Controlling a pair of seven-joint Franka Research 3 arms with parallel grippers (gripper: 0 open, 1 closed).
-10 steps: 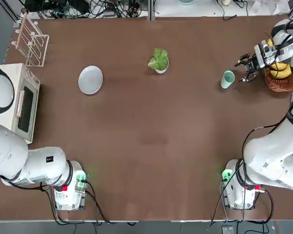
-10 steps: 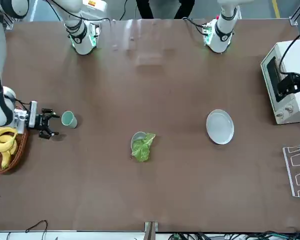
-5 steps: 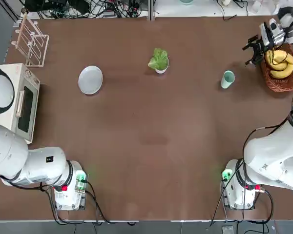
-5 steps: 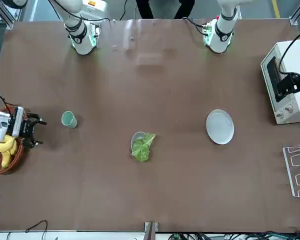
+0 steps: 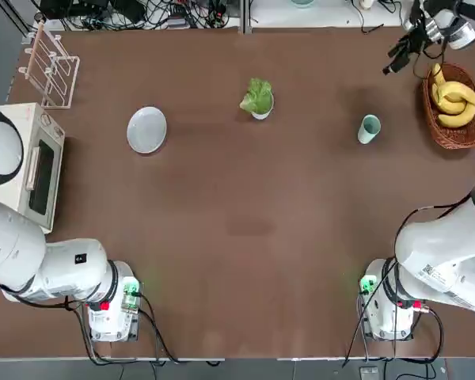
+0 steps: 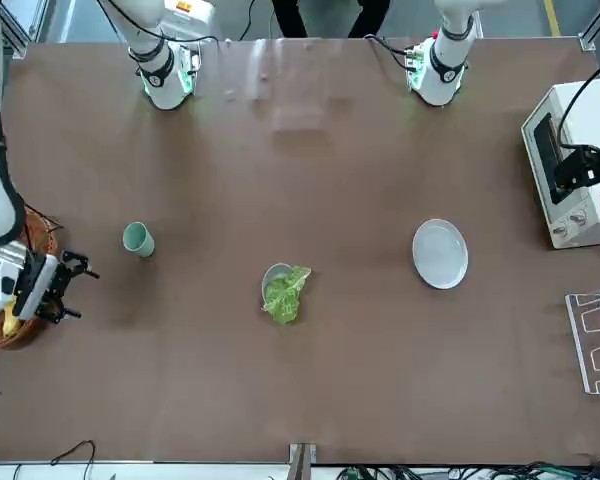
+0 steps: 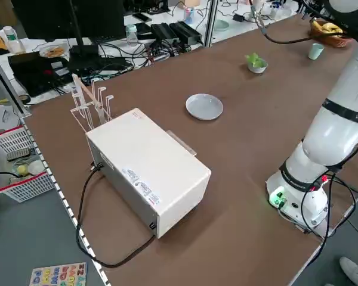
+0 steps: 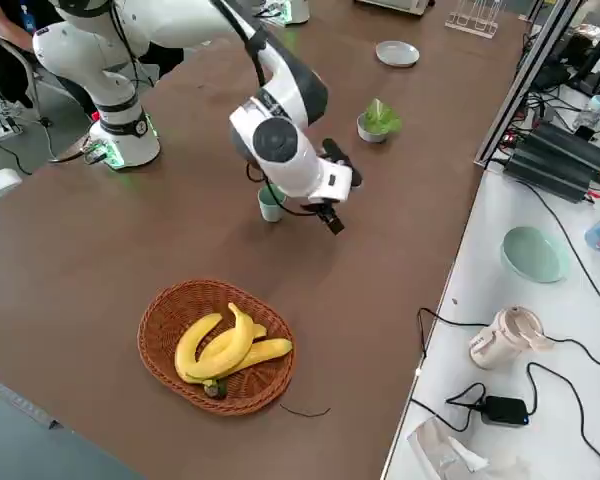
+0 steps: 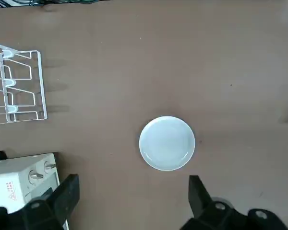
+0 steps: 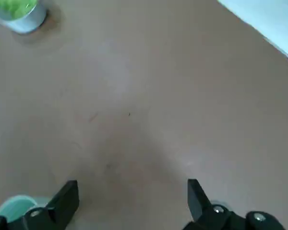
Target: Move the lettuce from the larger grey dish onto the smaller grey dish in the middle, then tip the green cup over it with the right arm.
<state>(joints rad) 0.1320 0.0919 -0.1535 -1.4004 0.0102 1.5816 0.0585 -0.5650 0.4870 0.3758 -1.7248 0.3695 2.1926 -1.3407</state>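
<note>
The lettuce [image 5: 257, 96] lies on the smaller grey dish [image 5: 262, 113] mid-table, toward the far side. The larger grey dish [image 5: 146, 129] to its left holds nothing. The green cup [image 5: 370, 128] stands upright on the right, with nothing touching it. My right gripper [image 5: 398, 57] hangs open in the air beyond the cup, near the far right corner; in the right wrist view its fingers [image 10: 67, 199] are spread over bare table, with the green cup [image 10: 13, 207] at the edge. My left gripper [image 9: 132, 196] is open, high above the larger grey dish [image 9: 167, 143].
A wicker basket [image 5: 439, 127] of bananas [image 5: 453, 101] sits at the right edge, beside the cup. A white microwave [image 5: 33, 162] and a clear rack [image 5: 51, 67] stand on the left side. Cables and equipment lie beyond the far edge.
The right gripper has drawn back from beside the green cup, rising and swinging toward the far right corner past the basket. Cup, lettuce and both dishes have stayed put.
</note>
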